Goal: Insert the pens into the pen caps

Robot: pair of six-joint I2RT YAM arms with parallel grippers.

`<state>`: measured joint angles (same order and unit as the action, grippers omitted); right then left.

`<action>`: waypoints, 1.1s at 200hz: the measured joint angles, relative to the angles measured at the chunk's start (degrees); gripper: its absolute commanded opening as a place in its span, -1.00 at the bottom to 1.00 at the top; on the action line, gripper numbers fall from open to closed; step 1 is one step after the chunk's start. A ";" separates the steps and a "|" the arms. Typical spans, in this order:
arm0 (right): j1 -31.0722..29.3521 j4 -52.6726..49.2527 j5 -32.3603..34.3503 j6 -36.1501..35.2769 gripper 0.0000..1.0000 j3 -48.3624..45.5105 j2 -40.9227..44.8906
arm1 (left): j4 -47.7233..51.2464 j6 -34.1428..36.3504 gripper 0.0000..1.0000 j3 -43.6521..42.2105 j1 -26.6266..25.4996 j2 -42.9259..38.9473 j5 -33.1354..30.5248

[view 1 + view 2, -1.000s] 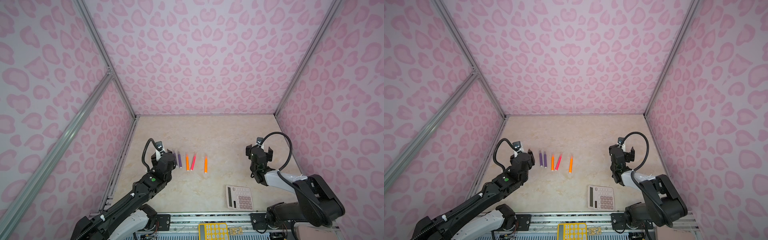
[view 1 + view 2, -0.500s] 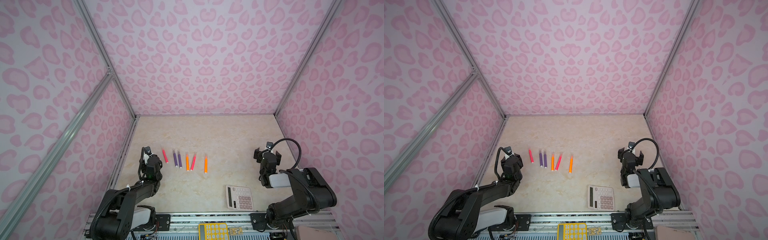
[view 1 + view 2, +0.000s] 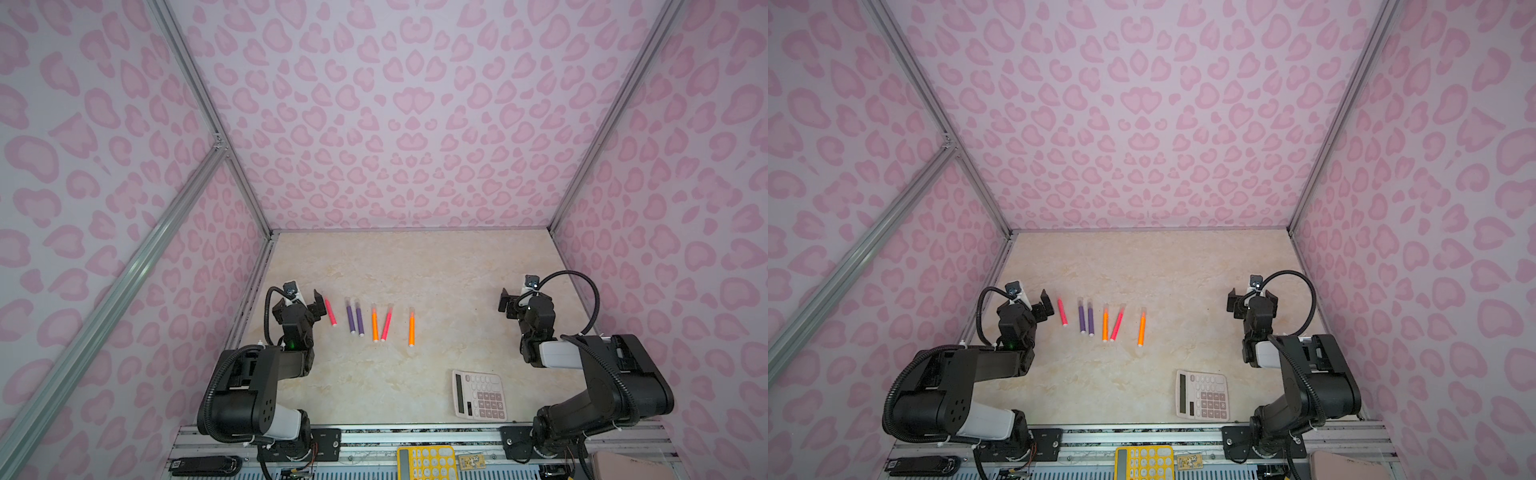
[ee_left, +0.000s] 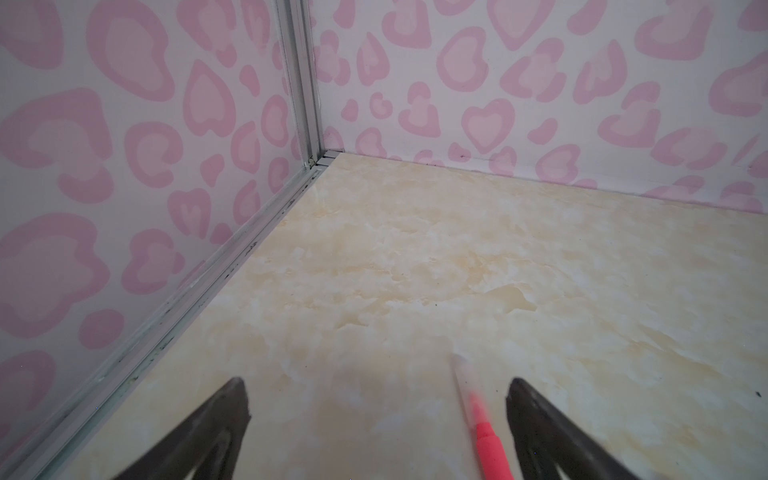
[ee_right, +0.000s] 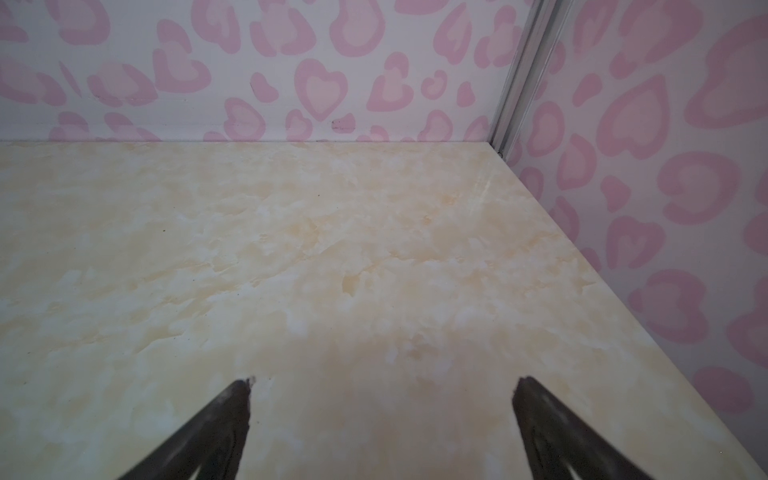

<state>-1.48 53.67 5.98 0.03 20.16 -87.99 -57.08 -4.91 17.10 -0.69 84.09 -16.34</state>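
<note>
Six pens lie in a row on the beige table in both top views: a pink-red pen (image 3: 330,312), two purple pens (image 3: 355,319), an orange pen (image 3: 375,325), a pink pen (image 3: 387,322) and an orange pen (image 3: 411,329). My left gripper (image 3: 305,305) is open just left of the pink-red pen (image 3: 1062,312). In the left wrist view that pen (image 4: 490,440) lies on the table below the open gripper (image 4: 378,384), close to one finger, with a clear pen cap (image 4: 462,374) over its tip. My right gripper (image 3: 524,303) (image 5: 384,381) is open and empty at the far right.
A white calculator (image 3: 480,395) with pink keys lies at the front right of the table. A yellow calculator (image 3: 424,463) sits on the front rail. Pink patterned walls close in the left, back and right sides.
My left gripper moved away from above the pink-red pen at the left end of the row, drew back and opened wide. The right arm moved only a little.
</note>
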 measured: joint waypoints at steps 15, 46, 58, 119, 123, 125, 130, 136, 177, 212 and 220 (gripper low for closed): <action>0.00 0.00 0.00 0.00 1.00 0.04 0.00 | 0.00 -0.07 0.96 0.00 0.09 0.00 0.07; -0.02 -0.02 -0.22 0.00 1.00 0.04 0.00 | 0.00 -0.17 0.96 0.02 -0.07 0.07 0.50; -0.02 -0.02 -0.22 0.00 1.00 0.04 0.00 | 0.02 -0.17 0.96 0.04 -0.09 0.09 0.55; -0.02 -0.02 -0.22 0.00 1.00 0.04 0.00 | -0.02 -0.15 0.96 0.02 -0.35 0.09 0.87; -0.02 -0.02 -0.22 0.00 1.00 0.04 0.00 | -0.09 -0.13 0.96 -0.02 -0.55 0.09 0.83; -0.02 -0.02 -0.22 0.00 1.00 0.04 0.00 | -0.20 -0.11 0.95 -0.11 -0.66 0.09 0.83; -0.02 -0.02 -0.22 0.00 1.00 0.04 0.00 | -1.31 0.17 0.95 -0.76 -1.16 0.04 0.59; -0.02 -0.02 -0.22 0.00 1.00 0.04 0.00 | -3.26 0.66 0.95 -2.21 -1.88 -0.07 0.63; -0.02 -0.04 -0.24 0.00 1.00 0.09 0.02 | -2.91 1.09 0.96 -0.35 -0.72 0.37 0.24; -0.02 -0.35 -0.24 0.00 1.00 0.09 0.02 | -1.31 -0.02 0.95 0.17 -0.26 0.39 -0.33; 0.00 -0.42 -0.22 0.00 1.00 0.09 0.02 | -1.20 -0.20 0.96 0.17 -0.28 0.39 -0.39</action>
<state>-1.48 53.25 5.76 0.03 20.25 -87.96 -58.28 -5.10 17.28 -0.97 84.49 -16.73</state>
